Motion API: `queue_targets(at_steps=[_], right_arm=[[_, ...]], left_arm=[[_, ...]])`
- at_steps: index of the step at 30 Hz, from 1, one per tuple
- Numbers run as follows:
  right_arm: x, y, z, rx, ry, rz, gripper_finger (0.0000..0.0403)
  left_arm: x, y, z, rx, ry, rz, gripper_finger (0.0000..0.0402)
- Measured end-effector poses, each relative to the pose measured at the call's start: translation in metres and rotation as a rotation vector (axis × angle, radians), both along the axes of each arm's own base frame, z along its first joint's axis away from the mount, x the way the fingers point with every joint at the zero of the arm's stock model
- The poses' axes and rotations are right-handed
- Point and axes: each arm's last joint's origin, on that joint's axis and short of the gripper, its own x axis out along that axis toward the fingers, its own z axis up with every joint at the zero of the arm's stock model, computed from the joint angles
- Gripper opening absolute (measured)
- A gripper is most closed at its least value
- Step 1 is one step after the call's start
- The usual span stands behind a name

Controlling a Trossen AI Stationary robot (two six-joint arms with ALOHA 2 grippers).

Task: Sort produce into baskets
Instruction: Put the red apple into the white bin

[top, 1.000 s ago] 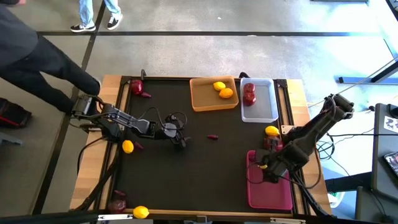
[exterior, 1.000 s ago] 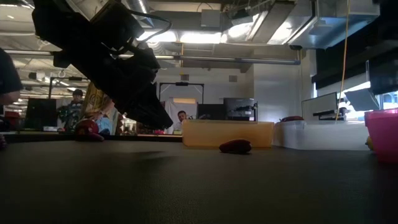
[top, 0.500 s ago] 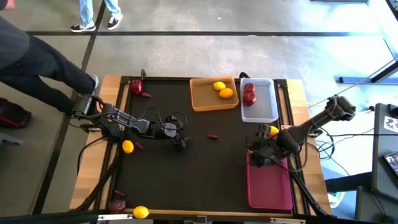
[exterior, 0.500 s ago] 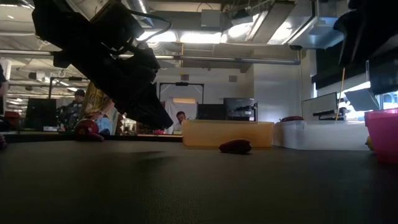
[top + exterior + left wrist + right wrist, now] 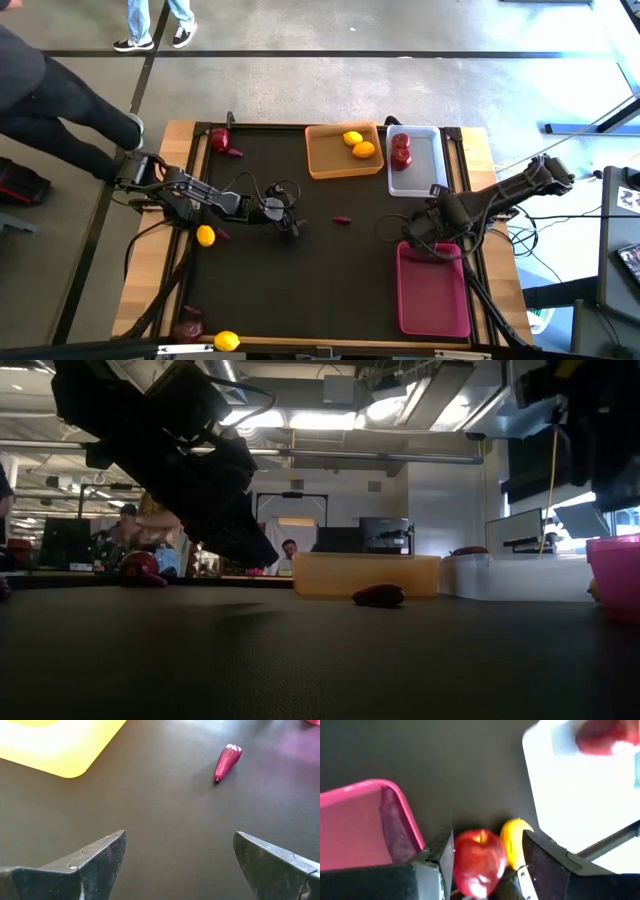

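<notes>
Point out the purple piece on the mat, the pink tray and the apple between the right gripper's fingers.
Purple piece (image 5: 227, 761), left wrist view, mid-body.
Pink tray (image 5: 432, 320), high view, bare floor.
Apple (image 5: 476, 860), right wrist view, front face.

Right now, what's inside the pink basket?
One dark purple piece lies in the pink basket by its wall, seen in the right wrist view. From above, the right gripper and arm cover the basket's near end; the rest looks bare.
</notes>
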Motion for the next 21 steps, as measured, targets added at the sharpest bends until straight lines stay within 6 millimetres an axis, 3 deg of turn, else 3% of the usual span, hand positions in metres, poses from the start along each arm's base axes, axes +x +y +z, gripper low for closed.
queue_targets(at_steps=[6, 13, 21], right_arm=[[-0.012, -0.004, 0.0, 0.012, 0.028, -0.09, 0.024], [-0.022, -0.015, -0.019, 0.054, 0.116, -0.186, 0.0322], [-0.026, -0.033, -0.046, 0.131, 0.225, -0.243, 0.0334]], left_arm=[[0.0, 0.0, 0.0, 0.0, 0.0, 0.0, 0.0364], [0.0, 0.0, 0.0, 0.001, 0.001, -0.001, 0.0364], [0.0, 0.0, 0.0, 0.003, 0.002, -0.002, 0.0364]])
